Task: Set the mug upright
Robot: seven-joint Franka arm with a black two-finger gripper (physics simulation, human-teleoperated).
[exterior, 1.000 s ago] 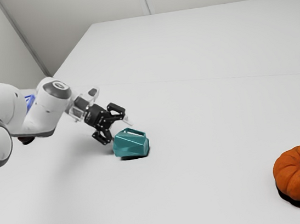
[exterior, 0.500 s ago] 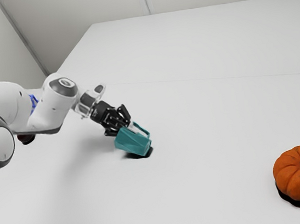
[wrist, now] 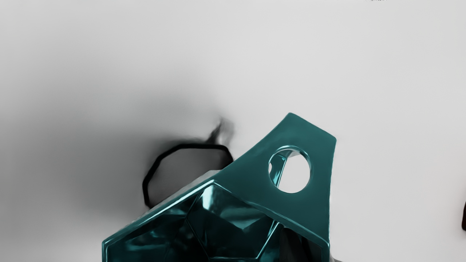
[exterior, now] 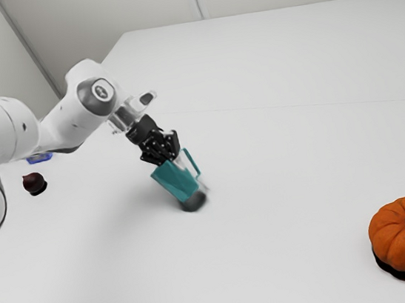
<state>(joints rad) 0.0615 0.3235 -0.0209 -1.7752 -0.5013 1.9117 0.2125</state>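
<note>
The mug [exterior: 173, 181] and gripper [exterior: 170, 158] have risen since the earlier frame, the mug pinched by its wall, tilted above the table [exterior: 285, 208], base slanting down toward the exterior view's right, so its long axis likely needs swinging vertical before lowering.

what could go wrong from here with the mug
The mug hangs tilted above the table, so if it is lowered at this angle, an edge of its base may land first and tip it over.

The claw seems to hold it up near the rim, so the body could swing or slip in the grip.

If it is let go this high, it might drop and roll.
</note>
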